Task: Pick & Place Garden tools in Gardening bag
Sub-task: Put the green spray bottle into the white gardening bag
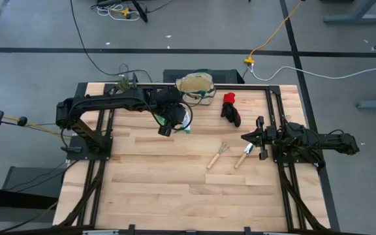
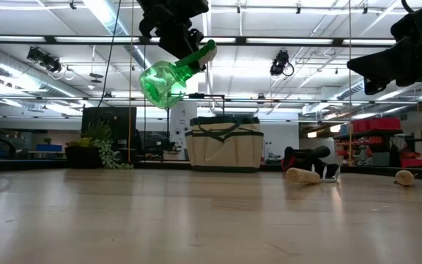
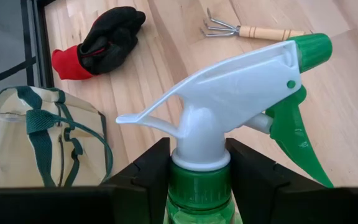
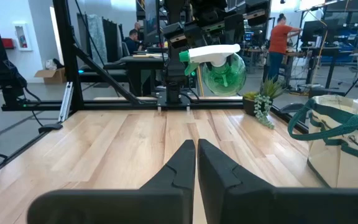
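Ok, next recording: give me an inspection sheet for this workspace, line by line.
Surface: wooden table.
Job's things: green spray bottle held in the air; beige bag at the far edge; glove, rake, trowel lying on the wood.
Clutter: small plant.
Grippers: left claw shut on the bottle's neck; right claw shut, empty.
Cables: yellow and white cables on the floor.
Surroundings: person behind the table.

Pale wooden table bearing bag, glove, rake, trowel, plant.
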Robot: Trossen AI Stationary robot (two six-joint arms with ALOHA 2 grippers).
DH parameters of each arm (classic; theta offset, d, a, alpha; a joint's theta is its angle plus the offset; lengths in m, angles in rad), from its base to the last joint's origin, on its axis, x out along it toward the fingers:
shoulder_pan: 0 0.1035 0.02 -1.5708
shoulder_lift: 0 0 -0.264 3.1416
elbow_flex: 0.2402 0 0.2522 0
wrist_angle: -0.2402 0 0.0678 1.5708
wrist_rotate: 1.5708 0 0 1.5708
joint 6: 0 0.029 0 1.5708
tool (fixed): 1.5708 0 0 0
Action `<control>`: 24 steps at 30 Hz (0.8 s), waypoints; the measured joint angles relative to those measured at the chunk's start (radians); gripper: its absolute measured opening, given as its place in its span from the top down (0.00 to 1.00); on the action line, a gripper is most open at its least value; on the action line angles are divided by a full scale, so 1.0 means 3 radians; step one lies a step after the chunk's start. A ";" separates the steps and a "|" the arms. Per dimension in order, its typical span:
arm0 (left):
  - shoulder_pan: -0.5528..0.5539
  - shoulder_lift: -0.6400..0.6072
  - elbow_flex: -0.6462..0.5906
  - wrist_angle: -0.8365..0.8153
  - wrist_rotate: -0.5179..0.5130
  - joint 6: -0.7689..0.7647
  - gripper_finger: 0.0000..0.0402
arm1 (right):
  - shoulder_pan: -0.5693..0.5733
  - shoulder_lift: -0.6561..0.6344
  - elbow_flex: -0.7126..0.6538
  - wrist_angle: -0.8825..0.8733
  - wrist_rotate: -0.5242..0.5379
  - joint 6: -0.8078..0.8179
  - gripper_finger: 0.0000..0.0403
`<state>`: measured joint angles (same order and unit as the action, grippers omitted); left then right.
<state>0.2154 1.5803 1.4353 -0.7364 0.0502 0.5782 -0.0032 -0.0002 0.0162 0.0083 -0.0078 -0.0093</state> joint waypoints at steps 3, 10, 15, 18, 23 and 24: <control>0.0020 0.0000 0.0000 0.0001 0.0007 -0.0071 0.63 | 0.0000 0.0000 0.0000 0.0001 0.0000 0.0000 0.94; 0.0043 0.0000 0.0000 0.0002 0.0085 -0.0085 0.63 | 0.0000 0.0000 0.0001 0.0001 0.0000 0.0000 0.94; 0.0043 0.0000 0.0000 0.0001 0.0094 -0.0145 0.64 | 0.0001 0.0000 0.0001 0.0000 0.0000 0.0000 0.94; 0.0043 0.0000 0.0000 0.0000 0.0150 -0.0226 0.63 | 0.0001 0.0000 0.0000 0.0001 0.0000 0.0000 0.94; 0.0042 0.0000 0.0000 0.0000 0.0171 -0.0384 0.63 | 0.0001 0.0000 0.0000 0.0001 0.0000 0.0000 0.94; 0.0042 0.0000 0.0000 0.0000 0.0171 -0.0420 0.64 | 0.0001 0.0000 0.0000 0.0000 0.0000 0.0000 0.94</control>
<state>0.2279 1.5803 1.4353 -0.7364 0.1015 0.4522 -0.0029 -0.0002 0.0162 0.0082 -0.0078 -0.0093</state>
